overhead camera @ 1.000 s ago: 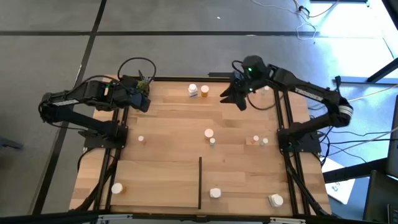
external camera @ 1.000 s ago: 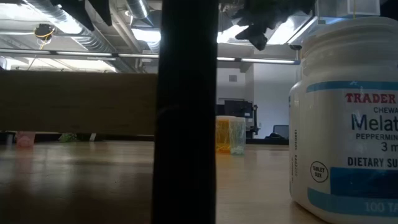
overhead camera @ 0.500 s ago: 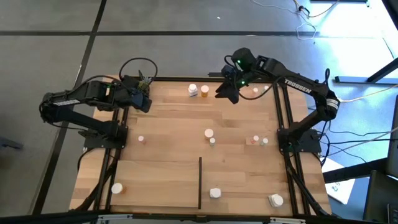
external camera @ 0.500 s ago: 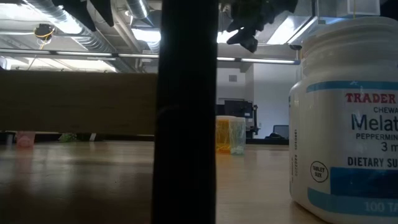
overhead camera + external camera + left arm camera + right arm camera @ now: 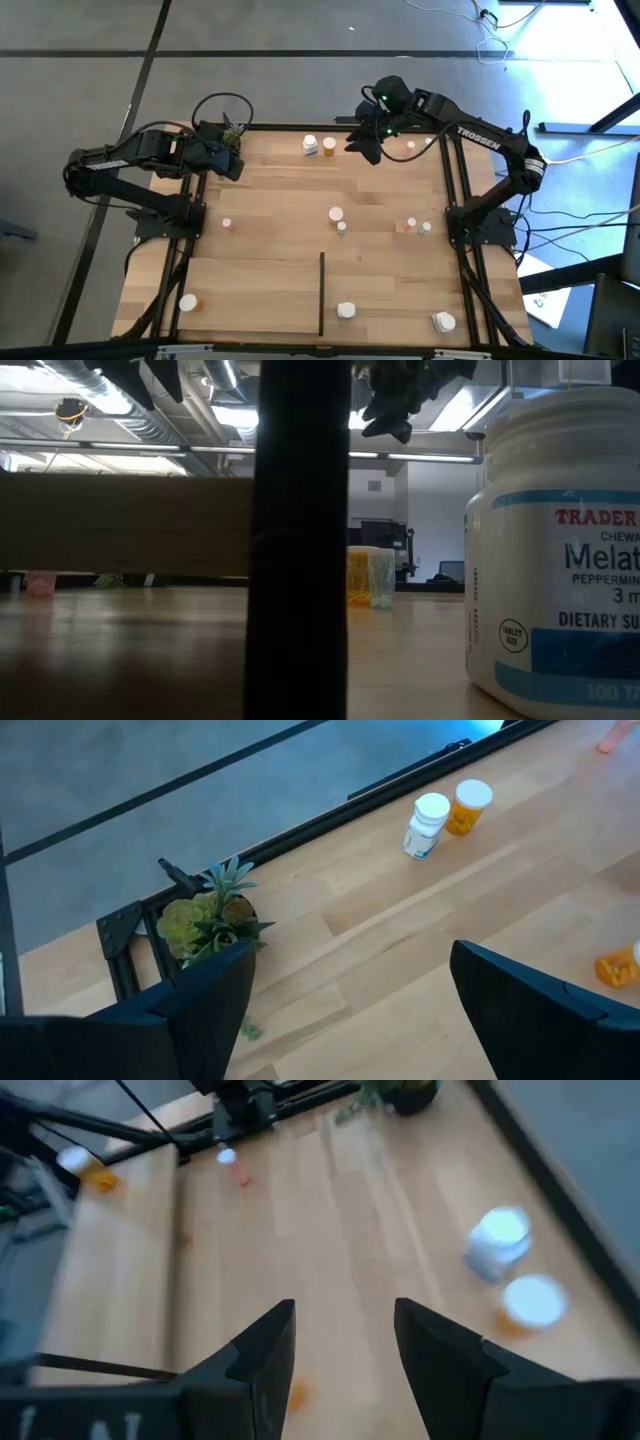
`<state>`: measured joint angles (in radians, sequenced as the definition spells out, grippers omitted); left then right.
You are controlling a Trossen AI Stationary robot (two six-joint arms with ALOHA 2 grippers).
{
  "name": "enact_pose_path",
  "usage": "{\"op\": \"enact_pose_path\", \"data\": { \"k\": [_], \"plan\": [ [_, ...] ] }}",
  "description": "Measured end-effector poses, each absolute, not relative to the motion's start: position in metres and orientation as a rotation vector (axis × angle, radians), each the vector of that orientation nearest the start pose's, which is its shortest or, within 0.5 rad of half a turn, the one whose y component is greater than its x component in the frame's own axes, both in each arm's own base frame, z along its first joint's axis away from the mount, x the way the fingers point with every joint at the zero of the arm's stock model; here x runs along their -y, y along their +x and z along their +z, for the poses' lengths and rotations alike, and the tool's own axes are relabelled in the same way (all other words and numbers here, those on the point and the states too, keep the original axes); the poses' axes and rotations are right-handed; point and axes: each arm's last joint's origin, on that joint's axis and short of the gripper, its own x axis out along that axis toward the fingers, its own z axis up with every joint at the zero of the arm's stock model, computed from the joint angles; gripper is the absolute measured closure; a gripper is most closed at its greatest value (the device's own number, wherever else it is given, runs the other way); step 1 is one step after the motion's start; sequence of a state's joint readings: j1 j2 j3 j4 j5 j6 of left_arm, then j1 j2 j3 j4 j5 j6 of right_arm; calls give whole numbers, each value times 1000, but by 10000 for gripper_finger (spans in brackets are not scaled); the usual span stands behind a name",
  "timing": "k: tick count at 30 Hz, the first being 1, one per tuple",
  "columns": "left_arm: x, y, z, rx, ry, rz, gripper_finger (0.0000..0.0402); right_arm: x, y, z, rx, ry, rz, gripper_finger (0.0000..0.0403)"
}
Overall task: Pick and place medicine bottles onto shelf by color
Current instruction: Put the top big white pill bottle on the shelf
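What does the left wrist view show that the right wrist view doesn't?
Only the left wrist view: the left claw, open and empty, and the black rail along the board's edge right behind the bottles.

Only the right wrist view: the right claw, fingers apart and empty, plus a small orange bottle across the board by the other arm's base.

Both: the white bottle standing beside the orange bottle, the green potted plant, and the wood board.
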<state>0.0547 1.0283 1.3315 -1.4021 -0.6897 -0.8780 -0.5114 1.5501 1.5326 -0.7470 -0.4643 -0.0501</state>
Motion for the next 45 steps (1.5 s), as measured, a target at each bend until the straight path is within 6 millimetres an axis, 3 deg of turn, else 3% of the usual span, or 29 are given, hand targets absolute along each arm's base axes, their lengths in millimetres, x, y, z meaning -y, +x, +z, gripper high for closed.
{"op": "enact_pose_path", "data": {
  "k": [10,21,30,36,45],
  "plan": [
    [-26,139,380,-683,-409,1059,72,161,311,354,-598,-91,19,228],
    [-26,142,381,-670,-397,1038,72,188,334,312,-669,-49,-4,228],
    [-30,165,391,-652,-202,817,72,194,323,321,-661,-57,-56,228],
    [-55,186,382,-746,-137,798,72,192,310,336,-655,-68,-92,228],
    [-105,235,360,-813,8,513,72,178,290,350,-695,-41,-74,228]
  ]
}}
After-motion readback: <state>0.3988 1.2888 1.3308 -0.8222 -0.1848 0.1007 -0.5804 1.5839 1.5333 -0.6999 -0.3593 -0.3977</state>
